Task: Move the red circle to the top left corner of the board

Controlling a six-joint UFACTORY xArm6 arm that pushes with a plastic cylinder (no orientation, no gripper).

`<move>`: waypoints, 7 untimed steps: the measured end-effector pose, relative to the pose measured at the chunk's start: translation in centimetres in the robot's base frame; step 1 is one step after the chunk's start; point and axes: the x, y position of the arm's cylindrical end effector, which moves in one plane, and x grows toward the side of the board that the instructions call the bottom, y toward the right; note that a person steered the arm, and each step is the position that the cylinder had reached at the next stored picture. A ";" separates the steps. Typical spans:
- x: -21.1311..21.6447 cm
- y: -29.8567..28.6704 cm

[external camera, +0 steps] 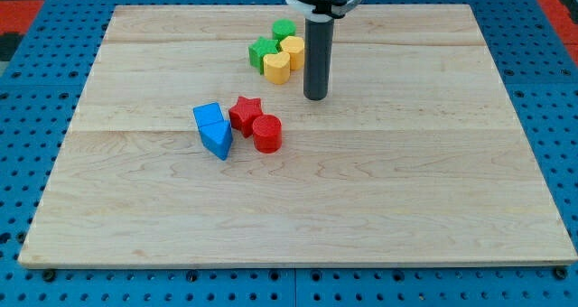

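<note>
The red circle (pixel 267 133) is a short red cylinder near the middle of the wooden board (pixel 388 190). It touches a red star (pixel 245 114) on its upper left. My tip (pixel 315 97) rests on the board to the upper right of the red circle, a short gap away. The rod rises to the view's top. The board's top left corner (pixel 119 13) is bare wood.
Two blue blocks, a cube (pixel 209 117) and a triangle (pixel 218 140), sit left of the red star. A cluster at the top centre holds a green block (pixel 284 30), a green star (pixel 263 51), a yellow block (pixel 293 50) and a yellow heart (pixel 276 67), just left of the rod.
</note>
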 end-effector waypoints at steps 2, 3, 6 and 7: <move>1.5 0.5; 6.8 2.2; 7.0 -7.9; 3.4 -5.2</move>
